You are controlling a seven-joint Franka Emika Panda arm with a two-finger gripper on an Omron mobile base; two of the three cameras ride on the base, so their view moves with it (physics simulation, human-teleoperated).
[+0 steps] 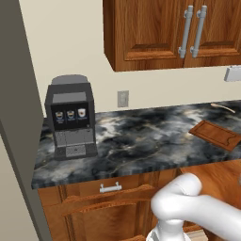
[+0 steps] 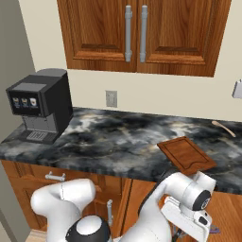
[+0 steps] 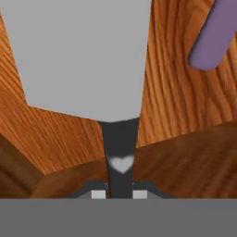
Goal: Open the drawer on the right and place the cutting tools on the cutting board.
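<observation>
Gripper [image 3: 120, 192] sits down inside the drawer [image 3: 185, 152], fingers closed tight against the dark handle of a knife [image 3: 83, 60]; its broad grey blade runs straight up and away from the fingertips over the orange-brown wood lining. Can't tell whether the knife is lifted or resting on the drawer floor. A purple rod-shaped handle [image 3: 214, 37] lies in the same drawer, off to one side of the blade, apart from it. In the right base view the arm bends down below the counter edge with the hand low in front of the cabinets. Cutting board [image 2: 186, 154] lies flat on the dark marble counter [image 2: 104, 137], directly above where the hand is working, bare on top. Coffee machine [image 2: 40, 105] stands at the far end of the counter, well apart from the board. A wooden spoon [image 2: 223, 127] lies behind the board, near the wall.
</observation>
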